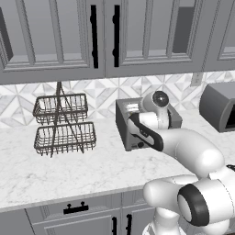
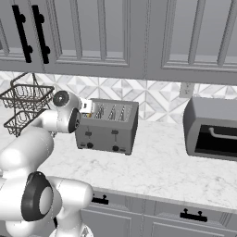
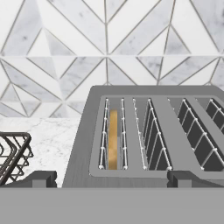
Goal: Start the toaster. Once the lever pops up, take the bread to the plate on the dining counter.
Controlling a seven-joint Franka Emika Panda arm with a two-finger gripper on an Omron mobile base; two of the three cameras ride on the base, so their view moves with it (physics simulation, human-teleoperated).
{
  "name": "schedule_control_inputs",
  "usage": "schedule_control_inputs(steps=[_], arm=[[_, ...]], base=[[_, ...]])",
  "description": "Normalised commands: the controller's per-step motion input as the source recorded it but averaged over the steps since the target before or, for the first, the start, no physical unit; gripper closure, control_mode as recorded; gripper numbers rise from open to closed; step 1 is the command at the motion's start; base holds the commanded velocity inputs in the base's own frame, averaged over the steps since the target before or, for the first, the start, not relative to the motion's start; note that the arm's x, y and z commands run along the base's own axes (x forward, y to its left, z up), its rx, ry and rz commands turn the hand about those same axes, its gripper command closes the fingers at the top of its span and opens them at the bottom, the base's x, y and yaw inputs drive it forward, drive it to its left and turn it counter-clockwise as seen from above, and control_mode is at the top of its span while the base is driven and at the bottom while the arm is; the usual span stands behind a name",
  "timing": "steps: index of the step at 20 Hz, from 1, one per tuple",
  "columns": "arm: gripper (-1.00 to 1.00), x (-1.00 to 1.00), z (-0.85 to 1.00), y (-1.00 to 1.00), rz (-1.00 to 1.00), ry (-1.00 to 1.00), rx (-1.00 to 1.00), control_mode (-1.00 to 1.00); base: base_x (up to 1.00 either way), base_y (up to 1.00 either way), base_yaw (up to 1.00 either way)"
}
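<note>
Hand view looks down along the gripper (image 3: 109, 181) onto the top of the toaster (image 3: 148, 144), whose slots run from 6 toward 12 o'clock. The two dark fingertips (image 3: 41, 178) rise at 7 and 5 o'clock, spread wide apart with nothing between them, so the hand is released and holds nothing. Inside the slot toward 9 o'clock, the golden-tan edge of the bread (image 3: 113, 140) stands sunk between the wire guides; the other slots toward 3 o'clock look dark. Behind the toaster, at 12 o'clock, is the patterned tile backsplash (image 3: 109, 43), and at 8 o'clock a corner of a wire basket (image 3: 13, 153) shows over the marble worktop (image 3: 52, 135).

Left base view shows the toaster (image 1: 133, 126) standing on the marble worktop (image 1: 69, 170) near the backsplash, partly hidden by the white arm (image 1: 183, 147), which rises from 5 o'clock and bends toward the toaster's near end. A two-tier wire basket stand (image 1: 64, 124) sits at 9 o'clock of the toaster, well apart from it. A darker rounded-top appliance (image 1: 220, 105) sits at 3 o'clock. Grey cabinets (image 1: 69, 32) hang overhead.

Right base view shows the toaster (image 2: 109, 127) from its front, small dark knobs low on its face, the arm's wrist (image 2: 67, 111) just beside its end at 9 o'clock. The darker appliance (image 2: 213, 127) stands well apart at 3 o'clock.
</note>
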Motion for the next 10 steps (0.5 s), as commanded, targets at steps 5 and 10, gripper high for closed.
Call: schedule_control_inputs(steps=[5, 10], arm=[[-1.0, 0.0, 0.0, 0.0, 0.0, 0.0, 0.0, -1.0], [-1.0, 0.0, 0.0, 0.0, 0.0, 0.0, 0.0, -1.0]], base=[[0.0, 0.0, 0.0], [0.0, 0.0, 0.0]])
